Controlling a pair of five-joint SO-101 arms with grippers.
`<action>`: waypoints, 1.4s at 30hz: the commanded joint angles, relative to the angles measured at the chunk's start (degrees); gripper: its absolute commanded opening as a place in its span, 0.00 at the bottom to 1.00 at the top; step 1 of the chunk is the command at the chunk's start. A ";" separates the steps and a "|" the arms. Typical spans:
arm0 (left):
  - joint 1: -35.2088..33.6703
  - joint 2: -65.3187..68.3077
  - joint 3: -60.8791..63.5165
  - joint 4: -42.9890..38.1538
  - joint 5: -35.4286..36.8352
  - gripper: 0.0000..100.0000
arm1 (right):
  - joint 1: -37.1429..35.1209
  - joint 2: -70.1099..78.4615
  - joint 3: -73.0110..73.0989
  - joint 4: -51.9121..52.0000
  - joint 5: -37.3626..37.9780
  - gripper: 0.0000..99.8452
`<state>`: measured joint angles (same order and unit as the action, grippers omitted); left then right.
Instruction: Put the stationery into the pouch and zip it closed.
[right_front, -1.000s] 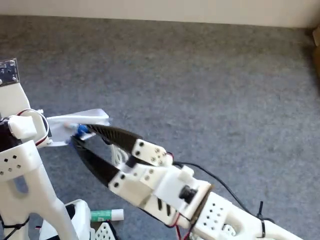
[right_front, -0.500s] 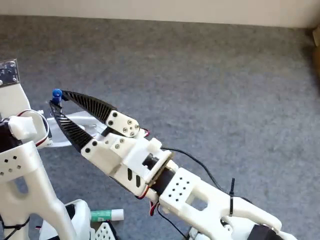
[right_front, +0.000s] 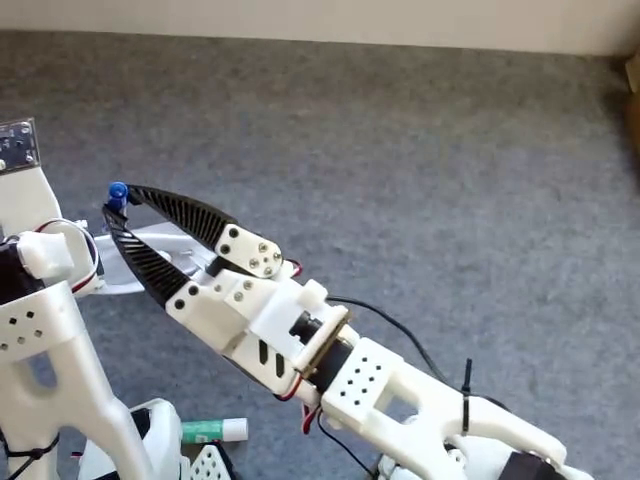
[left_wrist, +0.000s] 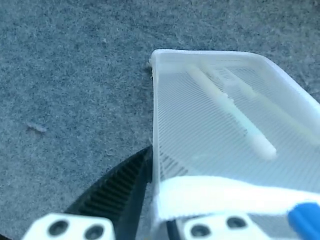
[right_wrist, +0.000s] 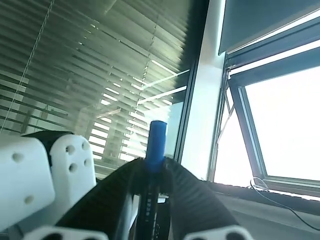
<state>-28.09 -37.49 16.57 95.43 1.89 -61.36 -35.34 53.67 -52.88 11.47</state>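
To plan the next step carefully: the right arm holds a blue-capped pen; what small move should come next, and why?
Probably tilt the right gripper down toward the pouch. Its jaws are shut on the pen, whose blue cap points away from the table, with the pouch just beneath.

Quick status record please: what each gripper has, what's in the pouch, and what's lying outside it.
right gripper: shut on a pen, its blue cap sticking out past the fingertips
left gripper: shut on the pouch at its white-banded end
pouch: translucent white, over the grey carpet
inside pouch: at least one white pen
outside pouch: a glue stick lying on the carpet by the arm bases
pending: the held pen is not yet in the pouch
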 joint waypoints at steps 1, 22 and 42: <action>1.27 -0.04 0.13 -1.14 0.26 0.01 | 0.48 -4.88 -0.40 -0.57 0.62 0.01; 1.27 -0.04 0.13 -1.14 0.26 0.01 | -4.09 -5.76 4.79 9.98 0.62 0.01; 1.27 0.04 0.22 -1.14 0.26 0.01 | -2.51 -5.85 4.88 12.00 0.62 0.12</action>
<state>-28.09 -37.49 16.57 95.43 1.89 -64.53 -39.12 59.38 -41.01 11.56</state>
